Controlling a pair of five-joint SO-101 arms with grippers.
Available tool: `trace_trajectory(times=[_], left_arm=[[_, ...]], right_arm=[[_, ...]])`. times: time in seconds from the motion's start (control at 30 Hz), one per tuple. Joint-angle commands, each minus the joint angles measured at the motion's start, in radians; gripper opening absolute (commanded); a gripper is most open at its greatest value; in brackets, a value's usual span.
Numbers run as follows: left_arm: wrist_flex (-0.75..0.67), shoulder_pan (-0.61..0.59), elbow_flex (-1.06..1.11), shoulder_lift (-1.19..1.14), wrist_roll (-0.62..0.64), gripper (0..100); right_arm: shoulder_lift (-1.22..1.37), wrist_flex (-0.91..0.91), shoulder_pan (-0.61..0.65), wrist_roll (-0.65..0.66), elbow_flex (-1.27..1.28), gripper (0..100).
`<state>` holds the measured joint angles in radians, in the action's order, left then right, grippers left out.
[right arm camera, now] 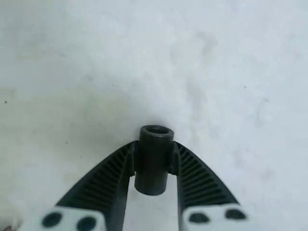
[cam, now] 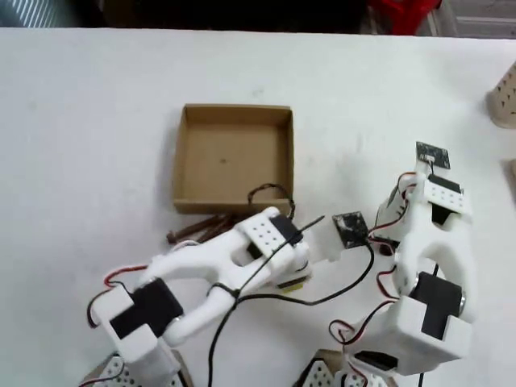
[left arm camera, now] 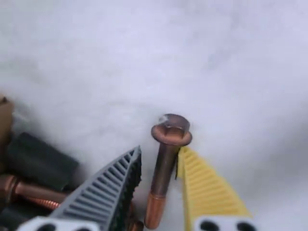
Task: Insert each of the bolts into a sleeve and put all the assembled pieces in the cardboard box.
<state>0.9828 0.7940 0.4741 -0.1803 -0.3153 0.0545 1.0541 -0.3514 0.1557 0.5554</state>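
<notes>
A copper bolt with a flanged head stands between the grey finger and the yellow finger of my left gripper, which is open around its shank above the white table. My right gripper is shut on a black sleeve, bore end pointing away from the wrist. In the high view the left arm lies just in front of the cardboard box, and the right arm stands to its right. More bolts lie by the box's front edge.
Beside the bolt between the left fingers lie a dark sleeve and another copper bolt. A beige perforated object stands at the table's right edge. Cables trail between the arms. The table left of the box is bare white.
</notes>
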Motion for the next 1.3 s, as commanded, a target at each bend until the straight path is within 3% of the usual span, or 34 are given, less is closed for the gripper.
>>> trace_trajectory(times=[0.0, 0.23, 0.47, 0.7, 0.97, 1.27], left_arm=[[0.017, 0.01, -0.049, -0.021, 0.017, 14], [-0.003, 0.01, -0.049, -0.018, 0.035, 14], [-0.035, -0.056, -0.083, -0.027, 0.245, 20], [-0.02, -0.051, -0.083, -0.028, 0.164, 17], [-0.049, -0.051, -0.087, -0.028, 0.166, 15], [-0.104, -0.071, -0.087, -0.028, 0.298, 16]], right_arm=[[-0.007, 0.008, 0.015, 0.014, -0.048, 1.7], [-0.007, 0.008, 0.015, 0.014, -0.048, 1.7], [-0.007, 0.008, 0.015, 0.014, -0.048, 1.7], [-0.007, 0.008, 0.013, 0.014, -0.048, 1.7], [-0.007, 0.008, 0.013, 0.014, -0.048, 1.7], [-0.007, 0.008, 0.015, 0.014, -0.046, 1.7]])
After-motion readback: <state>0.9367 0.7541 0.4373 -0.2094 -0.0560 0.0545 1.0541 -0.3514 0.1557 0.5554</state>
